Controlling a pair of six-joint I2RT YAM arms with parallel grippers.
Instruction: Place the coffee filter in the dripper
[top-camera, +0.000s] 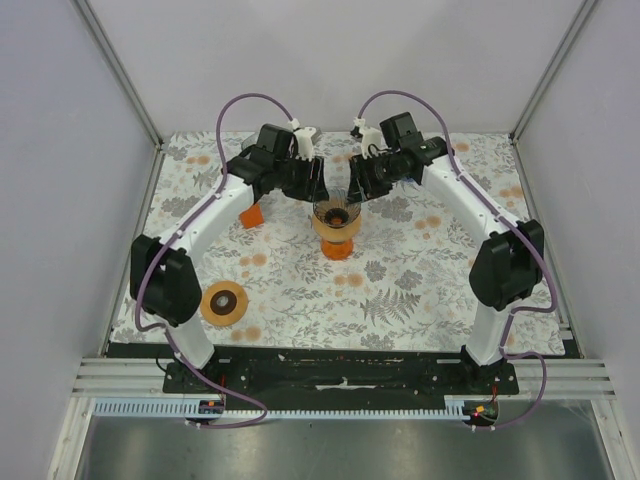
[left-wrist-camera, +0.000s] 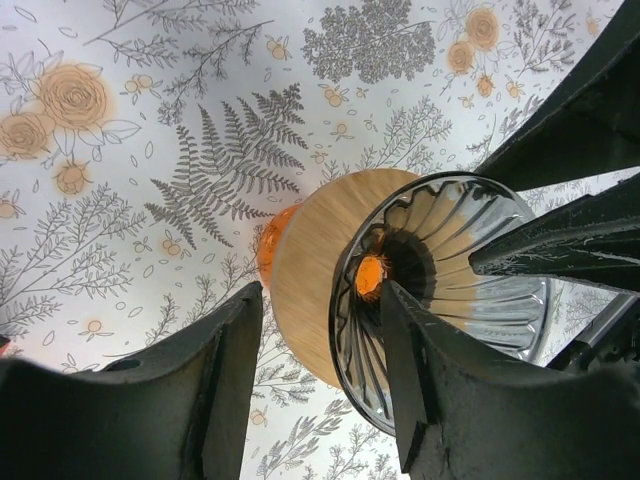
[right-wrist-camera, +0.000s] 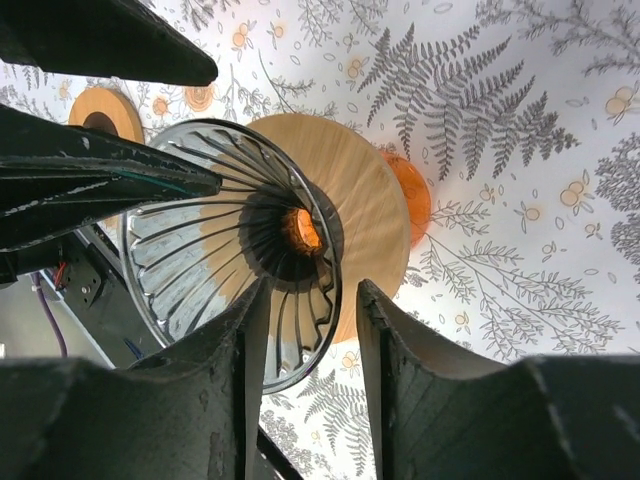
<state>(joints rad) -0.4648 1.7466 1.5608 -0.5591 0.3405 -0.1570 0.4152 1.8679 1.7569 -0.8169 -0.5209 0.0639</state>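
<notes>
Toward the far edge of the worktop, about midway between its left and right sides, stands the clear ribbed glass dripper, and both arms have their heads bent over it.

The left gripper is spread fairly wide and has the dripper's rim between its fingers. The right gripper is parted more narrowly and is carrying nothing. The dripper's rim runs through the gap between its fingers, though I cannot tell whether either one touches the glass.

I cannot find the coffee filter. Through both wrist cameras the cone looks bare, with no paper lining it. A flat tan ring with a dark centre lies near the front-left corner, but I cannot tell what it is. A small orange block sits to the left of the dripper.

My guess is that the placing has not been done. The next move would call for finding a filter, pinching it gently at the edge, and lowering it point-first into the cone.

The dripper is smooth glass, moulded with curved ribs that run down to a small hole. It sits in a pale, flat wooden collar on a glossy orange base. The worktop looks matt and is printed with grey ferns and orange flowers. A paper filter would be light and easily crumpled.
</notes>
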